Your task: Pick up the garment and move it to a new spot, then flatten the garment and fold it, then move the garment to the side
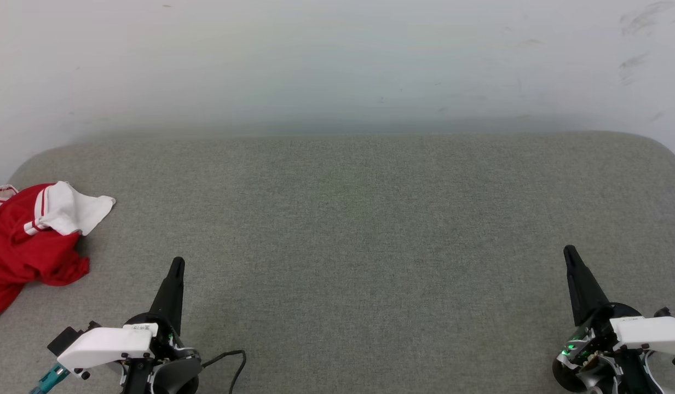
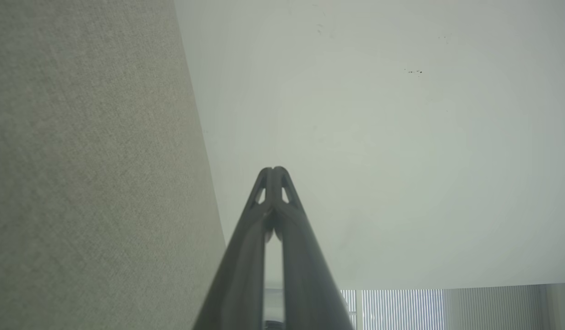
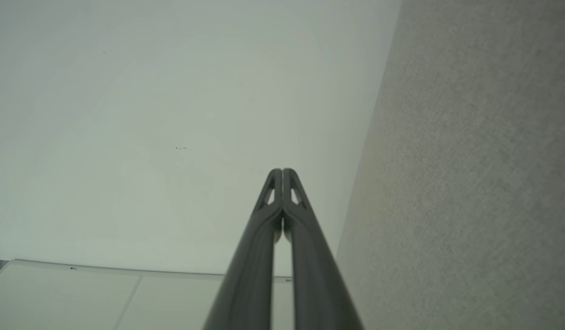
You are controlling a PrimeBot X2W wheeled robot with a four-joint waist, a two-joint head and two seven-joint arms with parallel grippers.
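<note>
The right gripper (image 3: 282, 172) rises from the middle of the bottom edge, its two long dark fingers (image 3: 252, 275) pressed together at the tips with nothing between them. Each finger has a small slot-shaped cutout just below its tip, and a thin gap shows lower down where the fingers bow apart. Behind them a pale wall (image 3: 149, 105) takes up the left and centre, marked by a few tiny dark specks (image 3: 183, 148). A grey woven fabric surface (image 3: 474, 183) covers the right side, meeting the wall along a slanting edge. At the lower left lies a lighter panelled strip (image 3: 80, 298), crossed by a thin seam.
</note>
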